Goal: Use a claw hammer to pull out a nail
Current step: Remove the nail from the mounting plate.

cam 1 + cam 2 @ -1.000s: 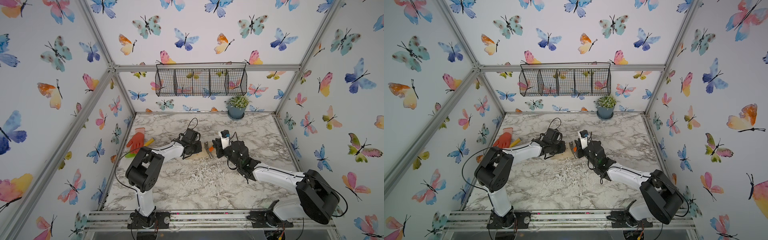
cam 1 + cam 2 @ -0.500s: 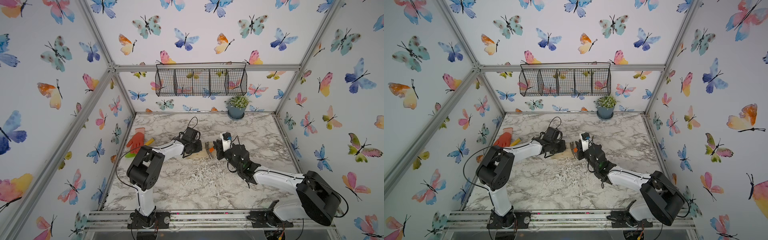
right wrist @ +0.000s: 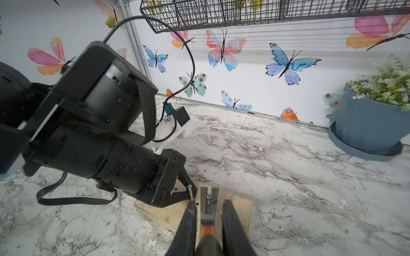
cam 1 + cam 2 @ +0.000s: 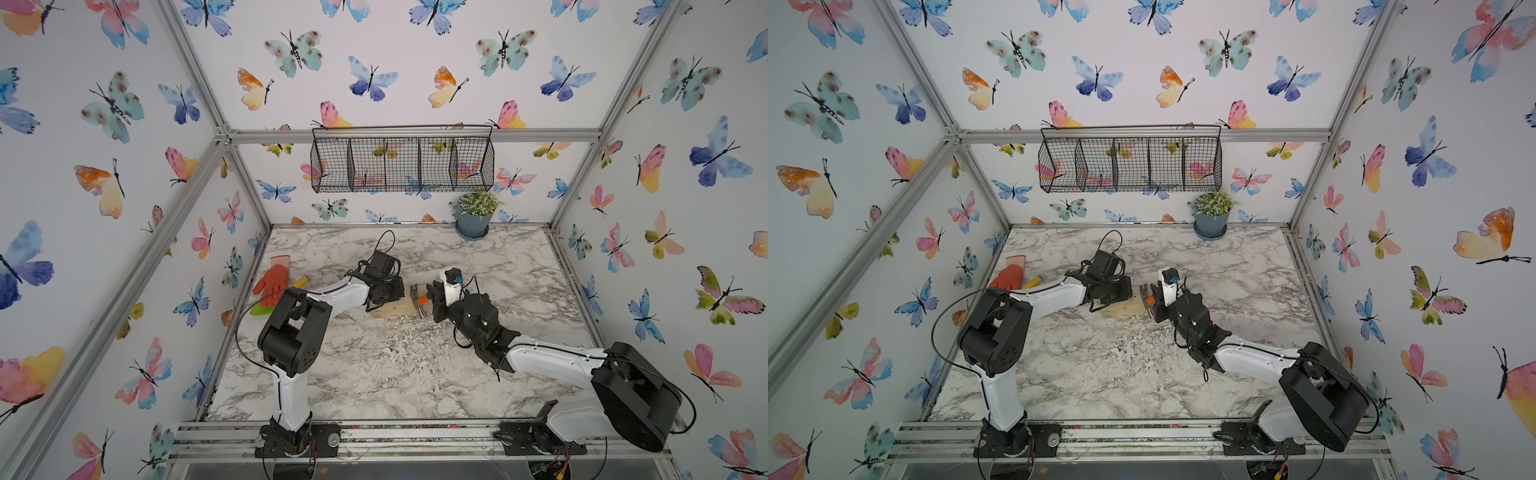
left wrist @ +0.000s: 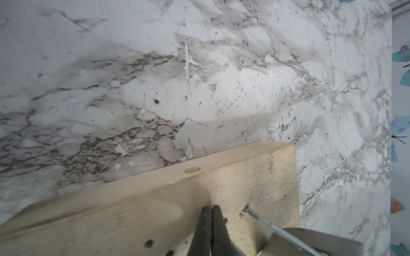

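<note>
Steel claw hammer [image 3: 208,212], orange neck, prob. hooks grey nail [image 3: 208,196].
R jaws clench it; shut L jaws pin pale wood block [image 5: 133,210]. Lever slow.

We see the claw hammer [image 4: 417,296] on the wood block [image 4: 388,311] on the bench [image 4: 374,374]. A plant pot [image 4: 473,222] stands behind.

Left edge of my table [image 4: 395,374]: an orange glove [image 4: 272,282] lies over a yellow-handled green tool [image 4: 301,282], with the handle poking out toward the middle. At the back right stands a potted plant [image 4: 471,223] in a blue-grey pot on a saucer, and a black wire basket [image 4: 402,164] split into compartments hangs on the back wall above. Butterfly wallpaper [image 4: 291,52] covers all the walls, and the marble-look top is scuffed and flecked white mid-table.
</note>
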{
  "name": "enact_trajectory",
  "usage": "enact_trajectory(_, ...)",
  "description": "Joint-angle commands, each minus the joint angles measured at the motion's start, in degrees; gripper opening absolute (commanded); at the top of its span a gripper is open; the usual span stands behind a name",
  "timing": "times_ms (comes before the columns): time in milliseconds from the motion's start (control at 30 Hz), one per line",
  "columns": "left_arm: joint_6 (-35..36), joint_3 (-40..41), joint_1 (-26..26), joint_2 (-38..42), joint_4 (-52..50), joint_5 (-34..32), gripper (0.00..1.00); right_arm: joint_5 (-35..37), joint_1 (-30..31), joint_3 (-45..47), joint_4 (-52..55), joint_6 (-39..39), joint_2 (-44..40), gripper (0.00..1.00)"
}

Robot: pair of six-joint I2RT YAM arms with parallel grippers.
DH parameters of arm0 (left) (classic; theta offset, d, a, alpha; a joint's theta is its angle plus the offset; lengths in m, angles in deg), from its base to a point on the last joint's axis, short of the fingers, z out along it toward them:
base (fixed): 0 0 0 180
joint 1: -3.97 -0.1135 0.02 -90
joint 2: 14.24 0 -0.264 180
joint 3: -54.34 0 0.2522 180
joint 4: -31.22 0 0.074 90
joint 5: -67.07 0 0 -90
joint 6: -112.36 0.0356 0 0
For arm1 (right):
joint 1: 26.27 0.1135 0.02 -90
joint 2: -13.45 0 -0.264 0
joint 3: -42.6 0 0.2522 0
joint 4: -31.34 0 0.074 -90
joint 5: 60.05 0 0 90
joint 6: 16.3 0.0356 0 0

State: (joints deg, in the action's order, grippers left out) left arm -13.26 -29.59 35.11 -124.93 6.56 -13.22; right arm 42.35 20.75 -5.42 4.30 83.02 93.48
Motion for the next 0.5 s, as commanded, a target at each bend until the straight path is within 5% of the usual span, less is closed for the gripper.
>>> enact_trajectory(0,0.72,6.25,-0.11,-8.64,-17.32,-1.63,0.00,-0.06,1.47,1.48,1.16,-0.75,-0.85,0.03)
enact_trajectory(467,1.00,6.67,-0.55,-10.07,-17.01,-0.67,0.00,2.84,3.74,3.32,-1.39,-0.22,0.91,0.03)
